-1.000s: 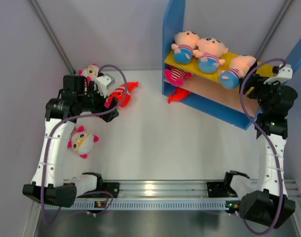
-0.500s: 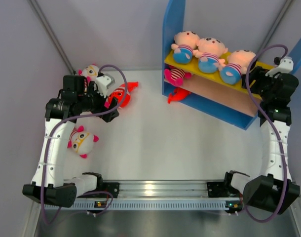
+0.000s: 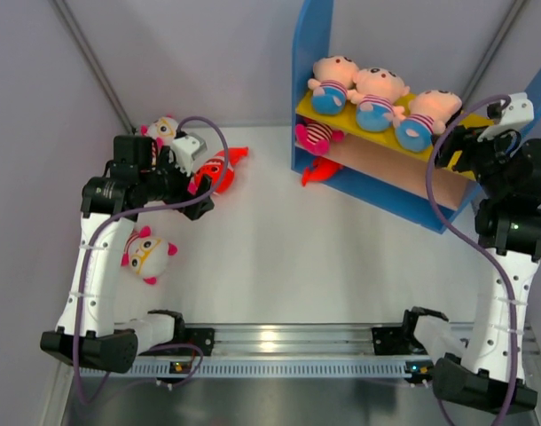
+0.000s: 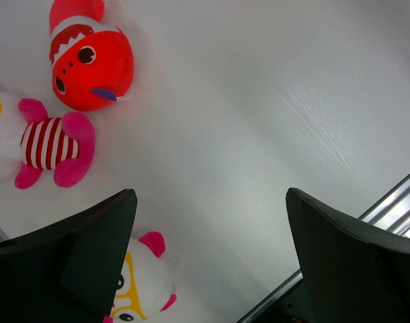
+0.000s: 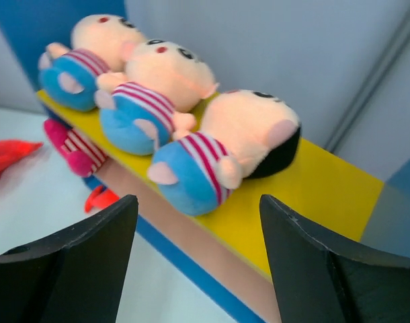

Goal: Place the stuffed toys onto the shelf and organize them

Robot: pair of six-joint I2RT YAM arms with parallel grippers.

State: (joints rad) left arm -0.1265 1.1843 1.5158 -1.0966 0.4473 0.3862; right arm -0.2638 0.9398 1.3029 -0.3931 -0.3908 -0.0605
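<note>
Placing looks partly done. Three peach dolls (image 3: 377,96) sit in a row on the yellow top board (image 5: 326,182) of the shelf (image 3: 311,53). The right gripper (image 3: 450,151) hangs just beside the third peach doll (image 3: 426,114), toward the shelf's right end, with its jaws spread wide and nothing between them. The right wrist view shows that doll touching its neighbour, with bare yellow board beyond it. Lower on the shelf, a striped doll (image 3: 317,135) pokes out of the middle level at the left end, and a red toy (image 3: 319,169) shows on the blue base under it.

Three stuffed toys lie on the table (image 3: 341,257), well apart from the shelf on its left side: a red fish (image 3: 222,170), a pink-eared doll (image 3: 164,129) farther left of the shelf than the fish, and a second pink-eared doll (image 3: 146,253) farthest from the shelf. The left gripper (image 3: 198,186) hovers over the fish and first doll, jaws released and empty.

The next move, as I judge it, is a pick by the left arm. The fish is nearest the shelf and looks the natural choice. The fish and the first doll lie just beside each other, so closing on one may nudge the other. The shelf's tall left panel stands between these toys and the boards, so a carry must come round to the open front.
</note>
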